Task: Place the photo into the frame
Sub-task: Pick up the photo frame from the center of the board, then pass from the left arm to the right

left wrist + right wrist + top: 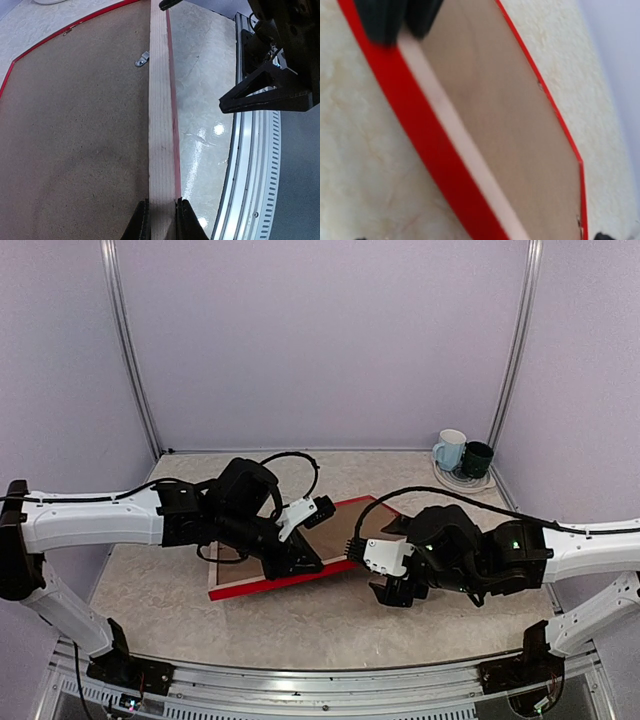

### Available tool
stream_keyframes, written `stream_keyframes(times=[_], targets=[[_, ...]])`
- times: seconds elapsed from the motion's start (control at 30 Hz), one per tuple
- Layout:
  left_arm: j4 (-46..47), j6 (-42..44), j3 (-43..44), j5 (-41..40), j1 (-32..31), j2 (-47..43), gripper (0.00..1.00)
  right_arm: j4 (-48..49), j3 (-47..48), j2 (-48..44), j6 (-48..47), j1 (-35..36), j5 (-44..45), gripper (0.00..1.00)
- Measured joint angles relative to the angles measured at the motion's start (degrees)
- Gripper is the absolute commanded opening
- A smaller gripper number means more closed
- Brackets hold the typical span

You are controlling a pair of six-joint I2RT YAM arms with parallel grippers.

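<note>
Red on its front and pale wood along its sides, the large thin rectangular picture frame point(250, 586) lies back-up at an angle in the middle of the beige mottled table point(330, 625). Its brown fibreboard backing board point(335, 530) faces the ceiling, with a small metal clip point(142, 59) near one edge. The left gripper point(300, 562) pinches the near rail, its two dark fingers point(142, 222) set narrow on either side of the pale wood strip. Whether that rail is raised off the table cannot be told. The right gripper point(388, 595) hovers just beside the frame's right end with its jaws spread wide and the near rail between them. A white mug point(450, 448) and a dark green mug point(477, 458) stand in the far right corner.
</note>
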Motion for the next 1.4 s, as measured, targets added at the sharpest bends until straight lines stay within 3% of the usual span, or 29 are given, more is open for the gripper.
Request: stream_keyframes(times=[0.3,0.93,1.2,1.4], targets=[[-5.4,-0.7,4.5,3.8,2.6,-0.8,0.00,0.0,0.0,1.1,-4.3,0.0,5.0,0.95],[-7.3,-1.6,5.4,6.1,3.2,-1.3,0.00,5.3,0.6,3.3,-12.8,0.0,8.2,0.78],[-7.3,-2.0,5.3,6.7,3.2,-1.3,0.00,6.9,2.2,9.6,-15.1,0.0,7.9,0.49],[-7.0,-2.2,4.9,7.0,3.2,-1.3,0.00,7.1,5.7,14.0,-15.6,0.0,8.1,0.47]])
